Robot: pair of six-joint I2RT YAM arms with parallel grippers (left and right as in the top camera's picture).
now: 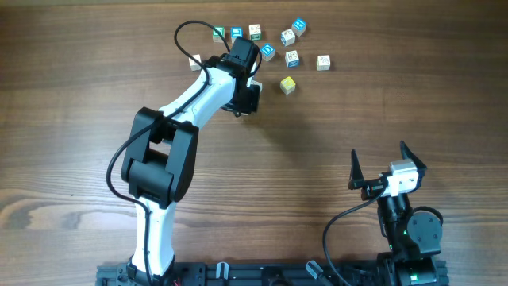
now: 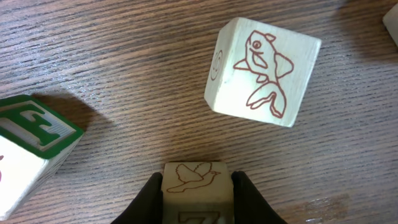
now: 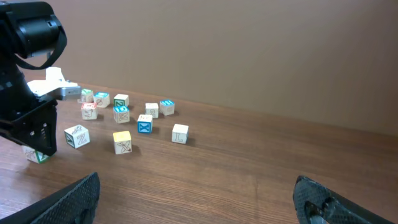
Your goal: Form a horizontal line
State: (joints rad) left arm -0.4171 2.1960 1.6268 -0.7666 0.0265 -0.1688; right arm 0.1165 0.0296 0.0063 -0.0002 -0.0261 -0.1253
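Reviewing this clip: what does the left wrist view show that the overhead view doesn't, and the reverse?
Left wrist only: the left fingers closed on a bird cube, with a fish cube and a green-edged E cube nearby. Overhead only: the right fingers open, the loose yellow cube and others scattered. Both: the wooden table.

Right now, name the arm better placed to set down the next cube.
Left. The left gripper clasps the bird cube beside the scattered cubes; the right gripper stands open near its base, far away.
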